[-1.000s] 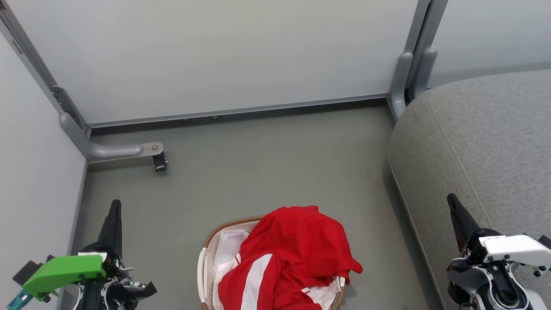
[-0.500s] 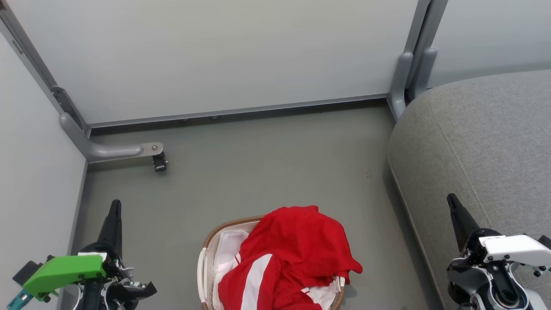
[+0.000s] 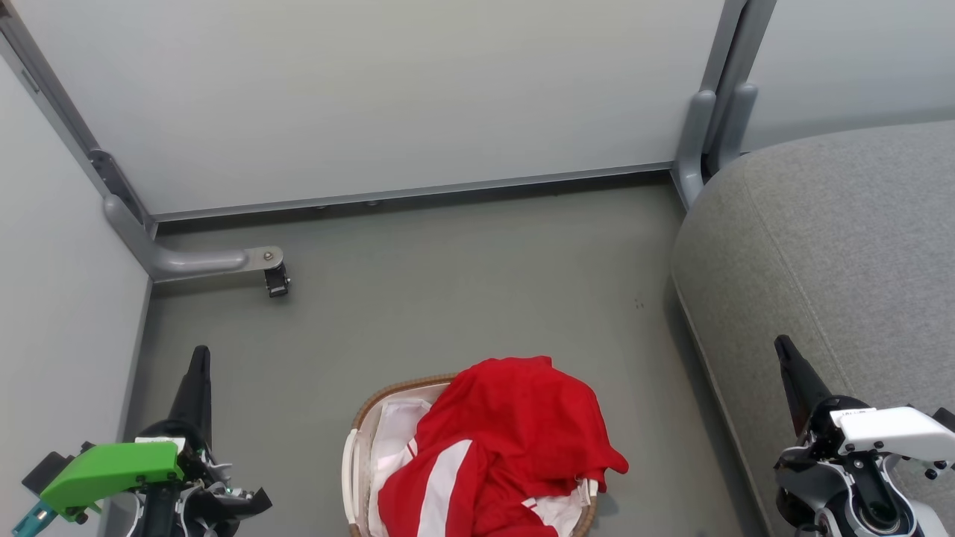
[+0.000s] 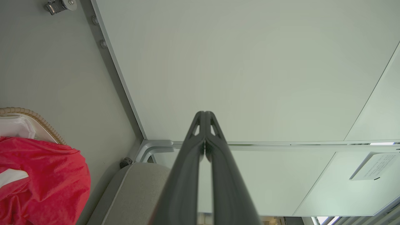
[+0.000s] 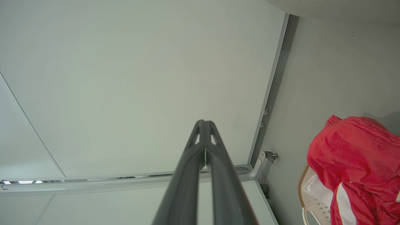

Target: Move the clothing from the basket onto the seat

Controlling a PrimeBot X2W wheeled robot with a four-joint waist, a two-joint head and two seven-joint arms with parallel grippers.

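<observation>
Red clothing [image 3: 507, 447] with white stripes is heaped in the white basket [image 3: 357, 447], which has a brown woven rim and stands on the floor at the bottom centre of the head view. The grey seat [image 3: 835, 246] fills the right side. My left gripper [image 3: 199, 356] is shut and empty, well left of the basket. My right gripper [image 3: 782, 344] is shut and empty, over the seat's front edge, right of the basket. The left wrist view shows the clothing [image 4: 40, 184], basket rim [image 4: 37, 118], seat [image 4: 137, 193] and the shut gripper [image 4: 204, 114]. The right wrist view shows the clothing [image 5: 356, 156], basket [image 5: 315, 200] and shut gripper [image 5: 204, 122].
Pale partition panels [image 3: 388, 97] close the back and left, with grey metal frame posts [image 3: 709, 127]. A bracket with a small caster [image 3: 274, 277] juts onto the grey floor [image 3: 448, 298] at left. Open floor lies between basket and back panel.
</observation>
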